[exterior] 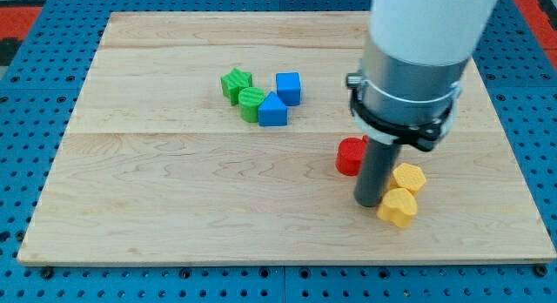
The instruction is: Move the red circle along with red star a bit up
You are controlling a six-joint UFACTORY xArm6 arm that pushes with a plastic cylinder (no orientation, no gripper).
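Observation:
One red block (350, 155) shows just right of the board's middle, partly hidden behind my rod; it is round. A bit of a second red block is in view at the upper right of the round one; the arm covers the area to its right. My tip (370, 204) rests on the board just below and to the right of the round red block, close to its lower right edge. The tip also stands right beside two yellow blocks.
A yellow hexagon-like block (409, 178) and another yellow block (399, 208) sit right of my tip. A green star (235, 82), a green round block (251, 104), a blue cube (288, 88) and a blue triangular block (272, 111) cluster at upper middle. The wooden board (174, 207) lies on a blue pegboard.

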